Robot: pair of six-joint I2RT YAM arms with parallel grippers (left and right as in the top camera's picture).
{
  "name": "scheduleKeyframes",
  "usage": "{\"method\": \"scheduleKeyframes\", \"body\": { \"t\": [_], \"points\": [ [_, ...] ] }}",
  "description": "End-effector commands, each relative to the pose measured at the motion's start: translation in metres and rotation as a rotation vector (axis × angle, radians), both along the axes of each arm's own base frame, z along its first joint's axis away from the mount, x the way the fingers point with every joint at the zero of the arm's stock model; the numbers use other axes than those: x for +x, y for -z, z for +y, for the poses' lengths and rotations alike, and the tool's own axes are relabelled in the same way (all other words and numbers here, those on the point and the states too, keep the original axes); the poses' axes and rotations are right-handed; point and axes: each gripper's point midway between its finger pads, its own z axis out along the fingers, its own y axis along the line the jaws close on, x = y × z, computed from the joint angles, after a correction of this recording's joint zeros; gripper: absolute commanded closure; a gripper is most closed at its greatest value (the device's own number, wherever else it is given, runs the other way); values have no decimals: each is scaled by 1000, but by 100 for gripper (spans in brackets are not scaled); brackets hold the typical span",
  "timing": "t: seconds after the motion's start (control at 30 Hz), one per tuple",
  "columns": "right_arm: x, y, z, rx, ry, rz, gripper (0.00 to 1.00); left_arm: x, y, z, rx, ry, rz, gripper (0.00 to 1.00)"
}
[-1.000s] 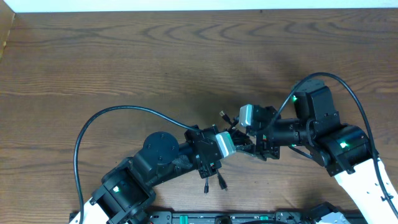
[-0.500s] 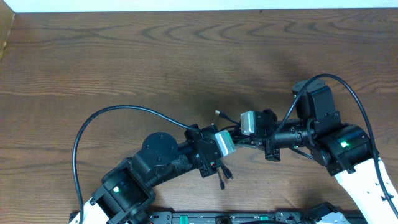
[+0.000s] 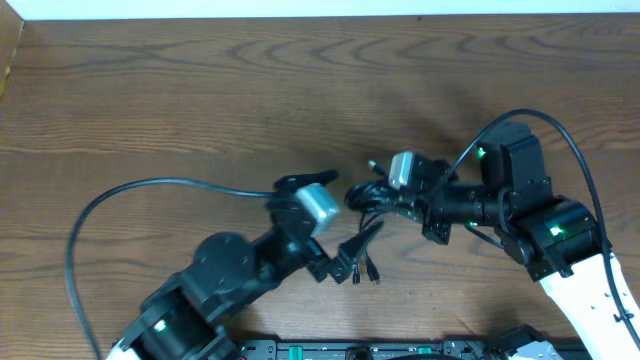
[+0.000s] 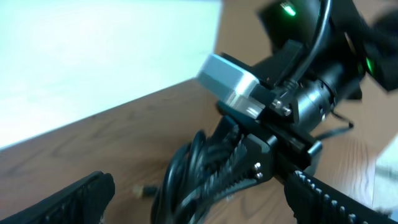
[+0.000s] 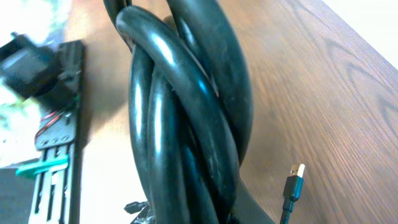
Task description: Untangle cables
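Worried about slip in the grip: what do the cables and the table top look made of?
The cables: black rubber or soft plastic jacket, smooth and glossy, going by the bright reflections along the strands. The plug tip: looks like gold-toned metal. The table: brown wood grain, matte; solid wood or laminate, I cannot tell.

**Tabletop** [image 3: 200, 90]: brown wood with a pronounced wavy grain, smooth, with a low satin sheen.

**Cables** [image 5: 180, 106]: black sheath of rubber or plastic, smooth and glossy, streaked with reflected light. One plug [image 5: 293, 180] has a matt black body and a pale, metal-looking tip.

**Left end effector** [image 4: 199, 186]: fingers [image 4: 336, 198] of matt black material with a finely ribbed face.

**Right end effector** [image 4: 217, 165]: black, dull, likewise ridged.

**Camera housing** [image 4: 229, 76] on the right wrist: grey, metal-looking, satin.

**Right arm shell** [image 3: 590, 290]: white, smooth plastic, with matt black joints [image 3: 510, 170].
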Motion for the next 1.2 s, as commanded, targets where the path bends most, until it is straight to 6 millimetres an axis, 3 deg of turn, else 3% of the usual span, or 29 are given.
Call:
{"method": "scheduleKeyframes", "body": {
  "t": [0.0,0.17,0.33,0.53,0.67,0.77,0.8,1.17],
  "points": [
    [9,-9,-4,31,91,55,99,10,-14,27,-152,-164,115,8],
    [3,-16,2,73,40,57,99,11,-9,31,-231,-202,228,8],
    [1,-28,8,128,3,44,99,16,11,40,-297,-293,395,7],
    [12,-46,12,224,86,130,99,13,20,39,-235,-283,390,7],
    [16,-54,14,266,114,164,99,12,16,37,-206,-257,342,9],
    [9,-61,18,294,62,164,99,13,6,35,-243,-248,318,26],
    [6,-64,19,306,37,164,99,14,3,35,-252,-246,312,27],
    [-14,-76,26,358,-91,185,99,17,-3,31,-273,-241,297,27]
  ]
}}
